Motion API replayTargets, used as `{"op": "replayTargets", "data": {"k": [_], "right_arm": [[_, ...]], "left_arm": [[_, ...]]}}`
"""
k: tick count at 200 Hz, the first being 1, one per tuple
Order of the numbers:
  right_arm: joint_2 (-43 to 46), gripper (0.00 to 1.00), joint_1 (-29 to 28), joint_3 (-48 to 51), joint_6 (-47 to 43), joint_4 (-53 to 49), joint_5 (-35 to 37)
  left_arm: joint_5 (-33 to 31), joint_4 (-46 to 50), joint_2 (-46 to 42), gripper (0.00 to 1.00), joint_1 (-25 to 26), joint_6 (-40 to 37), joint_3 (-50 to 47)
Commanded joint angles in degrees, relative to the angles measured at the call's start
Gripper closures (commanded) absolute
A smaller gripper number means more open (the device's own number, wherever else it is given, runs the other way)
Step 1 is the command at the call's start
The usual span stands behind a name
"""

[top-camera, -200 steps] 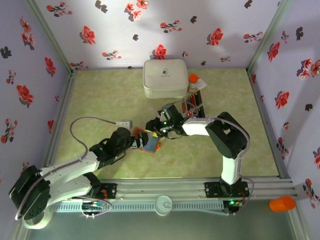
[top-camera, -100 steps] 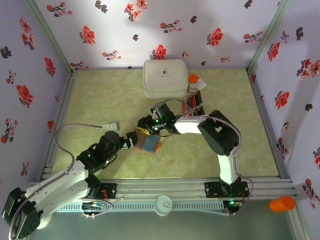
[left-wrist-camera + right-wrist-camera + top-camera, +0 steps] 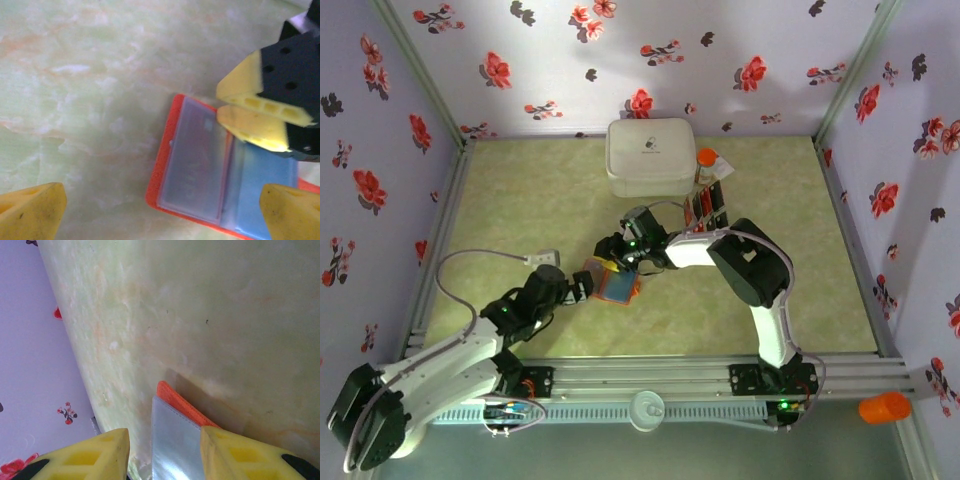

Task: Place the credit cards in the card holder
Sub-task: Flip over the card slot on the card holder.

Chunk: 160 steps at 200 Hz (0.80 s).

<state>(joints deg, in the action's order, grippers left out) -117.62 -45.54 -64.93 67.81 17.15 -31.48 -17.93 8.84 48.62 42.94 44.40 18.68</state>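
Since a second ago the left arm has pulled back toward the near left, and the right jaws (image 3: 618,262) have slid a little leftward over the card holder (image 3: 615,286), which has moved slightly left with them. That orange holder lies open on the green tabletop (image 3: 520,200) in the middle of the scene, its blue-grey inside and clear sleeves facing up. The left jaws (image 3: 160,214) are spread wide and hold nothing, hovering just near-left of the holder with a yellow fingertip (image 3: 31,210) on either side of its near edge. The right jaws (image 3: 164,436) stand partly open at the holder's far edge. A clear sleeve and the orange rim sit between them, against one finger with a gap to the other, so a firm grip cannot be told. Red and black credit cards (image 3: 708,207) stand in a row farther right, apart from the holder, just near-right of a white case (image 3: 650,155)
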Motion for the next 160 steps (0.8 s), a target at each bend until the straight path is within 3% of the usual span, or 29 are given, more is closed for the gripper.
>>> {"op": "replayTargets", "data": {"k": [1, 88, 130, 160], "right_arm": [[1.0, 0.57, -0.2, 1.0, 0.7, 1.1, 0.5], [5.3, 0.57, 0.2, 2.5, -0.7, 0.1, 0.4], [14.3, 0.57, 0.3, 5.6, -11.2, -15.3, 6.2], [20.1, 0.52, -1.5, 6.0, -21.2, -32.0, 17.5]], "left_arm": [[-0.4, -1.8, 3.5, 0.00, -0.7, -1.7, 0.6], [-1.5, -5.1, 18.8, 0.00, -2.4, -4.6, 5.2], [-1.5, -5.3, 20.3, 0.00, -2.7, -3.9, 5.1], [-1.5, -5.3, 19.5, 0.00, -2.8, -3.7, 4.6]]}}
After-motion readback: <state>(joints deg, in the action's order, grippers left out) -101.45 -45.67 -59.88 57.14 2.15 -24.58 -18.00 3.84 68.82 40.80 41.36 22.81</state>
